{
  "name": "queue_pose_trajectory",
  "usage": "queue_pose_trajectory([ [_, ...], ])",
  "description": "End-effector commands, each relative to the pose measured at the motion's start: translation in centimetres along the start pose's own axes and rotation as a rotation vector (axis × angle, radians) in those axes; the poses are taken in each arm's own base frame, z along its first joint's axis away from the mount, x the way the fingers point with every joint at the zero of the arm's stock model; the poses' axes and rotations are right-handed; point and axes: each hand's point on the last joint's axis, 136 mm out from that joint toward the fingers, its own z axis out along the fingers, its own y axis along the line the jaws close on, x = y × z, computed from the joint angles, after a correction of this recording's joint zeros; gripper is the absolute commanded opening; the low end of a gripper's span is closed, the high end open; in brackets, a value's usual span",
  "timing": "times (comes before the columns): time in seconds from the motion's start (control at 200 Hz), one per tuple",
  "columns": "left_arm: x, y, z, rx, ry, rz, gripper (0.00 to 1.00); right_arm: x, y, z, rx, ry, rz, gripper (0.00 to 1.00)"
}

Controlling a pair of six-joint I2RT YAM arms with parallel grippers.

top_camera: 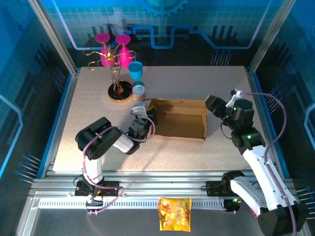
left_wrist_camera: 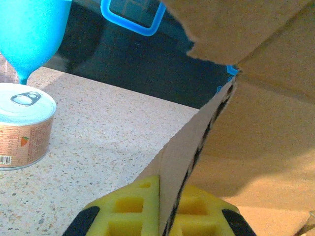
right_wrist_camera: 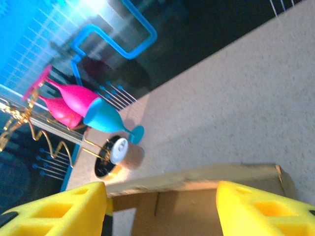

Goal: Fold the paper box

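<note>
Paper box [top_camera: 179, 119] wall edge inside left end effector [left_wrist_camera: 160, 199], can [left_wrist_camera: 22, 125] near.

Even white light from overhead floods the counter [top_camera: 197, 147] in the top view, leaving only short, soft shadows beneath the arms; the interior of the box [top_camera: 179, 125] sits in shade. Blue panels behind it glow, with a pale glare patch above the far edge. In the left wrist view the blue glass [left_wrist_camera: 29, 34] blurs and burns out, the can [left_wrist_camera: 22, 125] gleams on its lid, and a flap shades the cardboard. In the right wrist view glare washes out the upper left, and the right tool's [right_wrist_camera: 162, 209] yellow pads [right_wrist_camera: 54, 209] are out of focus.
</note>
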Motion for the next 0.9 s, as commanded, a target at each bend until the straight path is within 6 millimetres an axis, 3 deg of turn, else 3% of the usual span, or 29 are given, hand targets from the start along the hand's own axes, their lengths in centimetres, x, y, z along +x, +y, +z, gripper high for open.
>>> queue_pose_trajectory([
  [0.0,3.2,0.8,-0.3,-0.025,0.121,0.070,0.00,-0.8,0.2,0.0,0.052,0.050,0.050,0.62],
  [0.145,3.1,0.9,-0.1,-0.030,0.117,0.068,0.00,-3.4,1.0,0.8,0.071,0.037,0.113,0.62],
  [0.25,3.1,0.8,0.0,-0.025,0.118,0.067,0.00,-4.8,-0.6,2.4,0.105,0.079,0.218,0.60],
  [0.335,3.2,0.7,0.1,-0.024,0.120,0.059,0.00,-4.6,-2.2,3.6,0.156,0.145,0.303,0.58],
  [0.455,3.1,0.6,0.2,-0.024,0.121,0.051,0.00,-2.4,-3.2,4.6,0.191,0.243,0.474,0.52],
  [0.62,3.2,0.6,0.4,-0.028,0.125,0.041,0.00,1.9,-4.6,4.1,0.275,0.356,0.681,0.51],
  [0.896,3.4,0.7,0.4,-0.032,0.130,0.032,0.00,4.5,-6.2,3.7,0.319,0.402,0.787,0.54],
])
